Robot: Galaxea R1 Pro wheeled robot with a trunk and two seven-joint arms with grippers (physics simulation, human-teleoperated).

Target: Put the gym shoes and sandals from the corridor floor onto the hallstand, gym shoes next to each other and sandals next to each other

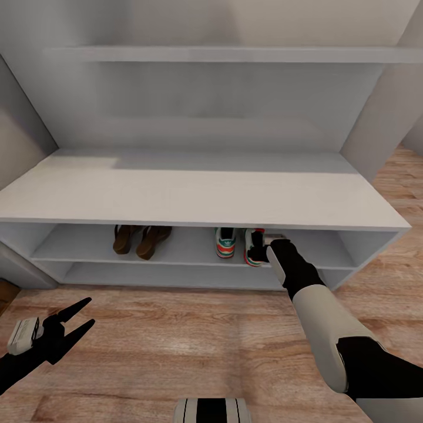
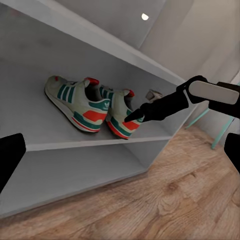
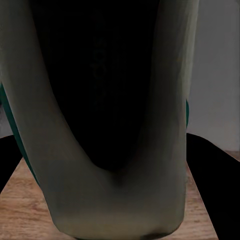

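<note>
Both sandals (image 1: 141, 239) and both gym shoes (image 1: 238, 244) sit on the hallstand's (image 1: 200, 197) upper shelf, each pair side by side. Right gripper (image 1: 258, 249) is at the heel of the right-hand sneaker (image 2: 120, 114); gripping it, as the wrist view shows the heel between the fingers. Risk: pulling back while clamped drags that shoe to the corridor floor (image 1: 176, 346). Left gripper (image 1: 79, 320) hangs splayed, empty, over the floor.

Light: soft, even, bright on hallstand (image 1: 200, 194) top
Shadow: dim beneath that top
Focus: blurred, dark at right wrist
</note>
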